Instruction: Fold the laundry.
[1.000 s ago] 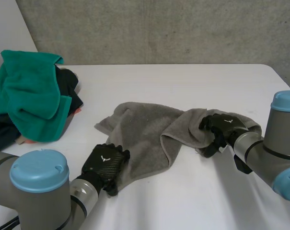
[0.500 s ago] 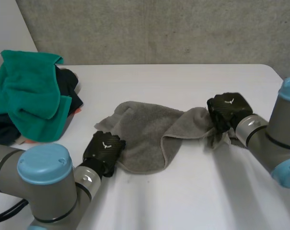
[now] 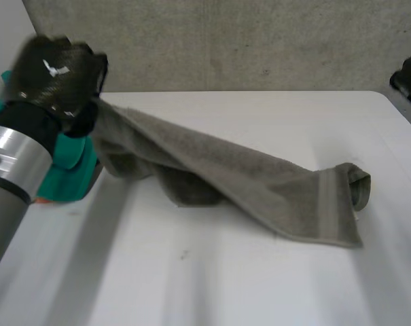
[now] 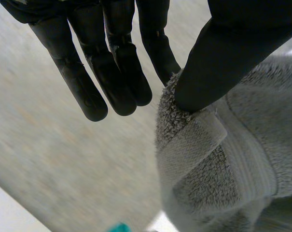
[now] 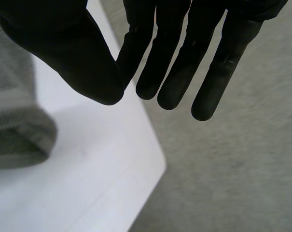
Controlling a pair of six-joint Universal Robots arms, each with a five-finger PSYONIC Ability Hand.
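1. A white worktop (image 3: 259,285) carries the laundry. Places below are given from the grey towel.
2. The grey towel (image 3: 259,176) stretches in a long slanted band. One end is raised off the worktop. The other end lies on it, doubled over on itself. It is probably drawn out this way to pull the bunching loose before any fold is made.
3. A heap of green cloth (image 3: 73,173) sits just beyond the towel's raised end, partly behind the left arm. It looks like laundry waiting its turn.
4. The left hand (image 3: 56,71) is at the towel's raised end, up in the air. Its thumb presses the hemmed edge against one finger, while the other fingers stand straight and free. A pinch on the hem likely gives a firm grip on the thick terry without gathering the whole cloth.
5. The right hand (image 5: 172,63) is well apart from the towel's lying end, out past the corner of the worktop. Its fingers are straight with the thumb alongside, and it has hold of nothing. Judging from this, the lying end needs a grip before the towel can be spread flat.
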